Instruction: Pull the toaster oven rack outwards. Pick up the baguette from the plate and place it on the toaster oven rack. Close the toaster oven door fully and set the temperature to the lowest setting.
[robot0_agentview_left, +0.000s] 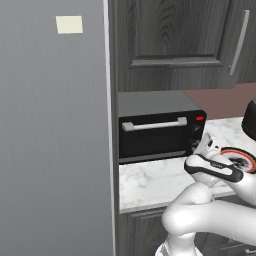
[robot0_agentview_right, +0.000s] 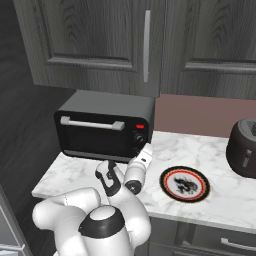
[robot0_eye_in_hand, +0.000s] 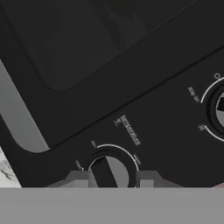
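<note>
Left base view: we saw the toaster oven (robot0_agentview_left: 159, 131) on the surface, its door shut, our pincer (robot0_agentview_left: 198, 145) at its knobs.
Right base view: the plate (robot0_agentview_right: 184, 184) beside the oven lay bare.
Hand view: our pincer (robot0_eye_in_hand: 112, 179) clasped the temperature knob (robot0_eye_in_hand: 109, 171); we judged turning it lowest came next.

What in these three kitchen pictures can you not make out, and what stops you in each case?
- Inside the toaster oven: the shut dark glass door hides any rack or bread, in both base views.
- Knob lettering: blurred, hand view.
- Second knob: cut off by the hand view's right edge.
- Hand grip on the lower knob: fingertips flank it; contact unclear.
- Dark toaster: cut off, left base view.
</note>
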